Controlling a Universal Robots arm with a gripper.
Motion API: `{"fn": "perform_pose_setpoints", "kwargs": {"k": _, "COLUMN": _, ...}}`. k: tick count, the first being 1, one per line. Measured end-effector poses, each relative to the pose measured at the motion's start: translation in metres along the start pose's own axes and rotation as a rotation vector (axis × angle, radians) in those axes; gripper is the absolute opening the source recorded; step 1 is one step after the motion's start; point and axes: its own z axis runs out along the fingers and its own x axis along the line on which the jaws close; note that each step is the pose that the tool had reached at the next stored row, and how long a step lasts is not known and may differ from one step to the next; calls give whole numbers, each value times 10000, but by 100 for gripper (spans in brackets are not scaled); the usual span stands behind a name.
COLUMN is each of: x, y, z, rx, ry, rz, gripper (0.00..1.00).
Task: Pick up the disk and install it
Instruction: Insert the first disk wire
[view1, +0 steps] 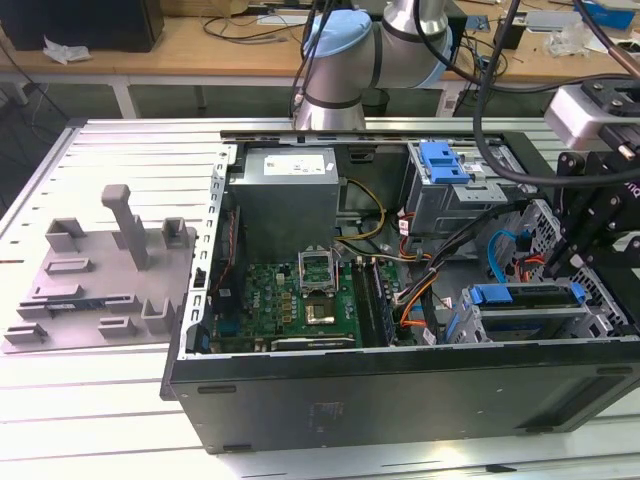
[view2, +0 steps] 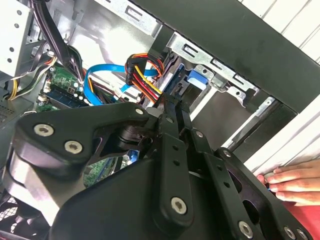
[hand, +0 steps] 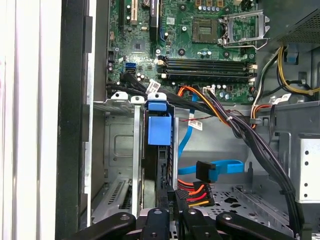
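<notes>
Where the disk (hand: 159, 131) stands edge-on in the cage (hand: 117, 145), mostly hidden

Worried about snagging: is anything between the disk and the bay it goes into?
Nothing visible blocks it: the disk already sits edge-on in the drive cage slot. The power cable lies beside the gripper, not across the slot.

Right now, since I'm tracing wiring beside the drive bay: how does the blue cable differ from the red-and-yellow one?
The blue cable is one flat ribbon; the power cable is a bunch of separate wires. The blue cable is one colour; the power cable mixes red, orange, yellow and black. Both lie inside the case beside the drive bay.
</notes>
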Motion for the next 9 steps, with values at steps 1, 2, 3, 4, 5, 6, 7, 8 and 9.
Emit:
{"fn": "perform_pose_setpoints", "kwargs": {"k": 1, "x": 0, "y": 0, "z": 2, "rx": 0, "ry": -1, "rz": 0, "gripper": 17}}
{"fn": "perform_pose_setpoints", "kwargs": {"k": 2, "x": 0, "y": 0, "z": 4, "rx": 0, "ry": -1, "rz": 0, "gripper": 17}}
{"fn": "perform_pose_setpoints", "kwargs": {"k": 3, "x": 0, "y": 0, "z": 6, "rx": 0, "ry": -1, "rz": 1, "gripper": 17}}
{"fn": "perform_pose_setpoints", "kwargs": {"k": 4, "x": 0, "y": 0, "z": 7, "rx": 0, "ry": -1, "rz": 0, "gripper": 17}}
{"fn": "perform_pose_setpoints", "kwargs": {"k": 5, "x": 0, "y": 0, "z": 10, "rx": 0, "ry": -1, "rz": 0, "gripper": 17}}
{"fn": "perform_pose_setpoints", "kwargs": {"k": 6, "x": 0, "y": 0, "z": 11, "rx": 0, "ry": -1, "rz": 0, "gripper": 17}}
{"fn": "perform_pose_setpoints", "kwargs": {"k": 7, "x": 0, "y": 0, "z": 13, "rx": 0, "ry": -1, "rz": 1, "gripper": 17}}
{"fn": "perform_pose_setpoints", "kwargs": {"k": 8, "x": 0, "y": 0, "z": 14, "rx": 0, "ry": -1, "rz": 0, "gripper": 17}}
{"fn": "perform_pose_setpoints", "kwargs": {"k": 9, "x": 0, "y": 0, "z": 16, "rx": 0, "ry": -1, "rz": 0, "gripper": 17}}
